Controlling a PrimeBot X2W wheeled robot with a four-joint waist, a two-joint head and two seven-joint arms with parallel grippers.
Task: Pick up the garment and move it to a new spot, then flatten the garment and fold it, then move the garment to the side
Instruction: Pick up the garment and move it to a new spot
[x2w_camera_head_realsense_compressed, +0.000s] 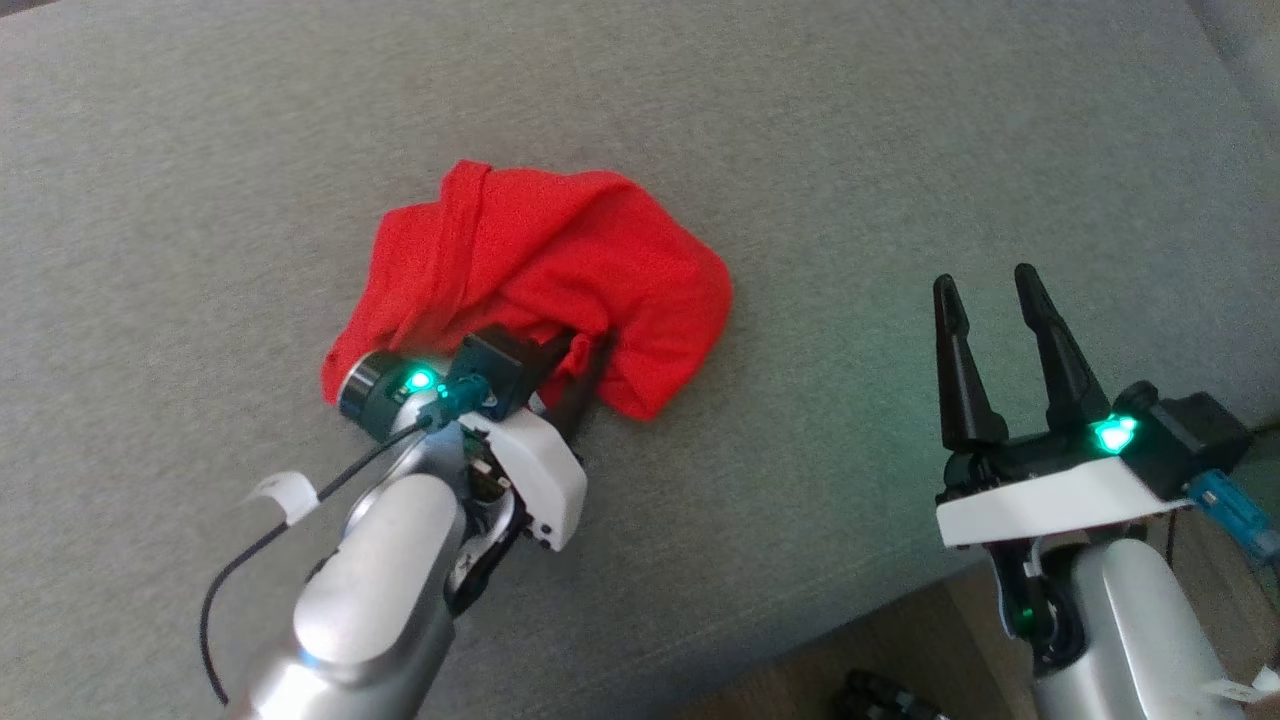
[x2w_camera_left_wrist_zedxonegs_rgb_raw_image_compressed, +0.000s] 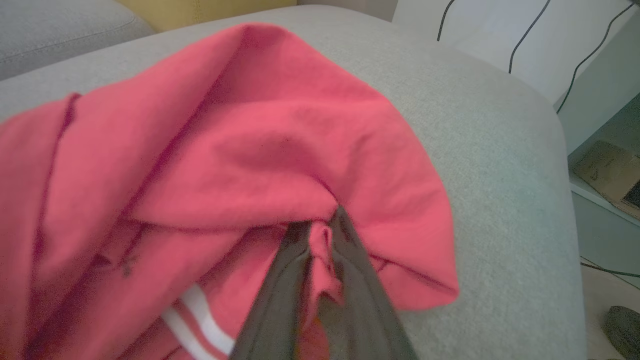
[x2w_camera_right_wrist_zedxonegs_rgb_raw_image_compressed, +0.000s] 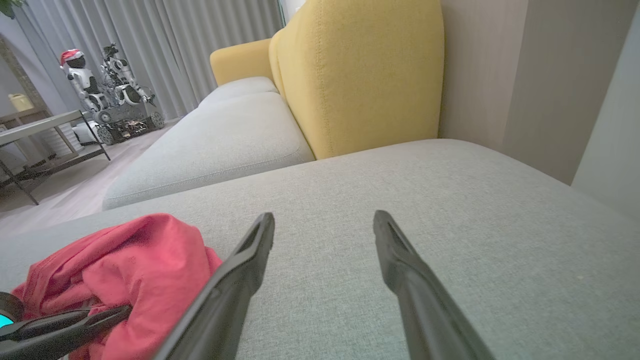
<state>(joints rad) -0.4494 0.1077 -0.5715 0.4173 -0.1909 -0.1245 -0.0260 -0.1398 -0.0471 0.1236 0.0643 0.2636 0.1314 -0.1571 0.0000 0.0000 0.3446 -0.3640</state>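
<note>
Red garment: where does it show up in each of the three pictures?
Head view: red garment at centre.
Left wrist view: left and middle, a fold between the left gripper's fingers.
Right wrist view: lower left corner.
Shared landmark: the grey sofa cushion beneath it.

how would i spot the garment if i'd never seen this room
Find the wide grey seat beside the yellow backrest. On it lies the garment, a crumpled heap. It is the one bright red thing there, a fold pinched in the left gripper.
</note>
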